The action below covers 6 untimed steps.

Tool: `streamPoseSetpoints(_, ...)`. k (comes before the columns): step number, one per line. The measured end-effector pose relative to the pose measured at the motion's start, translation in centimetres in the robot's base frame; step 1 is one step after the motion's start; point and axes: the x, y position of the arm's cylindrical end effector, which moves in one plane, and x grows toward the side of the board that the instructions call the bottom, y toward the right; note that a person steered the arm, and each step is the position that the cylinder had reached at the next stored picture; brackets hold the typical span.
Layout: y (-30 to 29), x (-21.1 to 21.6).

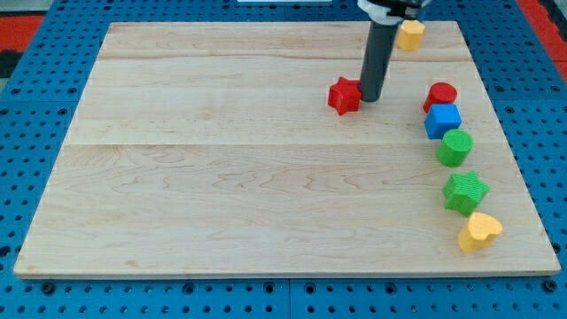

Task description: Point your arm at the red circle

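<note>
Wooden board [221, 177] on blue pegboard [35, 80]. Near centre top, red star block [344, 96], touched at its 3 o'clock by my tip [369, 97]; plain rod, nothing gripped. Red circle [441, 94] well apart at 3 o'clock of tip, above blue cube [442, 120], green cylinder [455, 147].

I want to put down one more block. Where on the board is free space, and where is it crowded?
Free: the whole stretch left of the red star and my tip, down to the board bottom edge. Crowded: the right edge, where red circle, blue cube, green cylinder, green star, yellow heart stand.
</note>
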Motion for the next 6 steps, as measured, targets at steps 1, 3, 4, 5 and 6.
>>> streamPoseSetpoints(1,-5.4,-2.3)
streamPoseSetpoints(3,-2.5,1.8)
streamPoseSetpoints(4,1.8,1.5)
streamPoseSetpoints(5,5.8,-0.6)
streamPoseSetpoints(6,9.1,-1.0)
